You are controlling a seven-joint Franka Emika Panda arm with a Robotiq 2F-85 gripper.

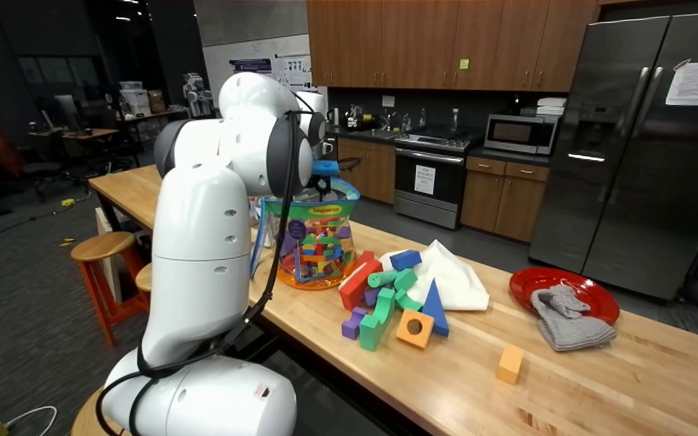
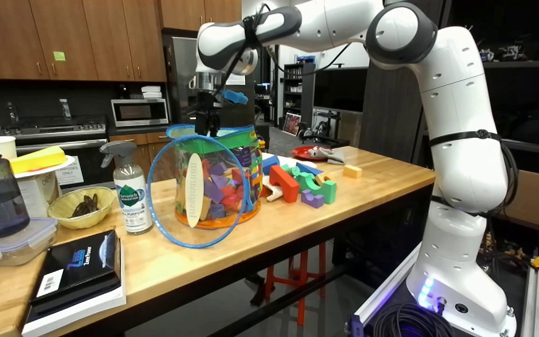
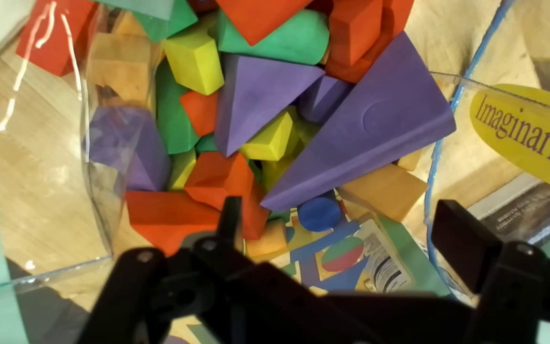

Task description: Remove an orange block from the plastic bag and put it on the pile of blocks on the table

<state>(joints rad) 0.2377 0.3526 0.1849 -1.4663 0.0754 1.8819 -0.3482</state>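
Orange block (image 3: 382,191): several in light orange are seen in the wrist view, inside the plastic bag (image 1: 325,211) and below the end effector (image 3: 339,215); which one is meant cannot be told. One is seen between the fingers in that view, lower down, just beside a long purple wedge (image 3: 370,129).

End effector: pointed downward at the mouth of the bag; fingers spread wide apart, nothing gripped.

Plastic bag: clear, green-banded, blue-edged; stood upright on the desk (image 1: 597,387), beneath the end effector. Filled with blocks in red, green, yellow, purple and orange.

Round flap (image 2: 194,190), blue-edged: hung at the bag's side, lower than the end effector.

Pile of blocks (image 1: 386,303), green, blue, red, purple and orange: set near the bag, lower than the end effector and to its right in both exterior views.

White cloth (image 1: 455,281): laid just behind the pile in an exterior view.

Lone orange block (image 1: 509,363): placed apart from the pile, farther from the end effector.

Red plate (image 1: 523,281): set well apart from the end effector; grey cloth (image 1: 573,330) draped partly over its rim.

Spray bottle (image 2: 131,201), basket (image 2: 80,222), black box (image 2: 75,267): all placed lower than the end effector and to its left in an exterior view.
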